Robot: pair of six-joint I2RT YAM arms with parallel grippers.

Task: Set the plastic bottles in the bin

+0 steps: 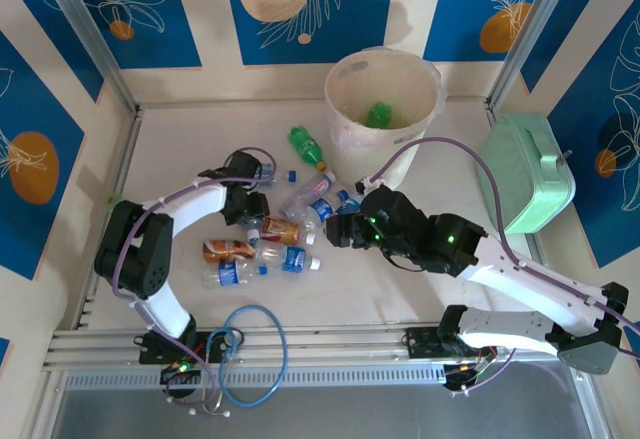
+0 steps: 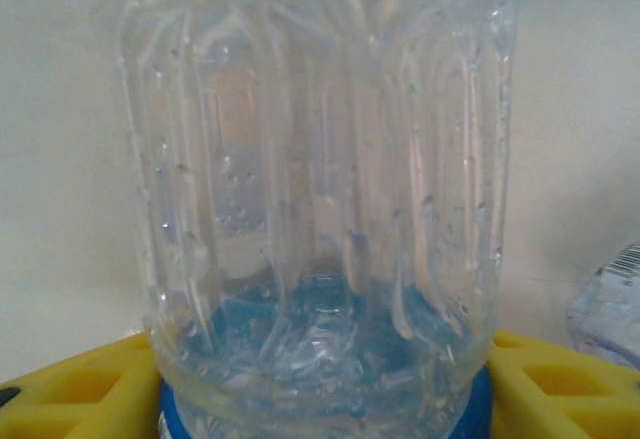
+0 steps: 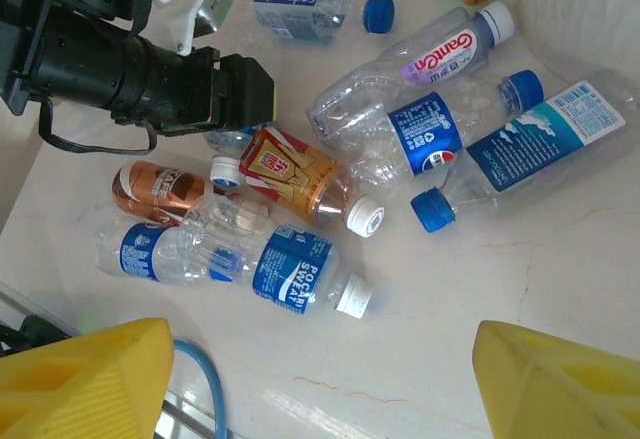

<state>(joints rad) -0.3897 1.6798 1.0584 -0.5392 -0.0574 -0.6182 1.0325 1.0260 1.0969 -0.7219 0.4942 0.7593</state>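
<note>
Several plastic bottles lie in a pile (image 1: 285,234) at the table's middle: a Pocari Sweat bottle (image 3: 290,269), an orange-labelled one (image 3: 295,174), a brown one (image 3: 150,191) and blue-labelled clear ones (image 3: 420,134). A green bottle (image 1: 305,144) lies nearer the bin (image 1: 350,139), which holds another green bottle (image 1: 378,114). My left gripper (image 1: 252,209) is at the pile's left edge, closing on a clear ribbed bottle (image 2: 320,159) with a blue band, between its yellow fingers (image 2: 80,379). My right gripper (image 3: 320,379) hovers open over the pile's right side, nothing between its fingers.
A mint-green boxy case (image 1: 527,169) stands at the right wall. A blue cable loop (image 1: 250,354) lies over the near rail. A soda-water bottle (image 3: 310,1) lies apart behind the left gripper. Metal frame posts bound the table's back corners.
</note>
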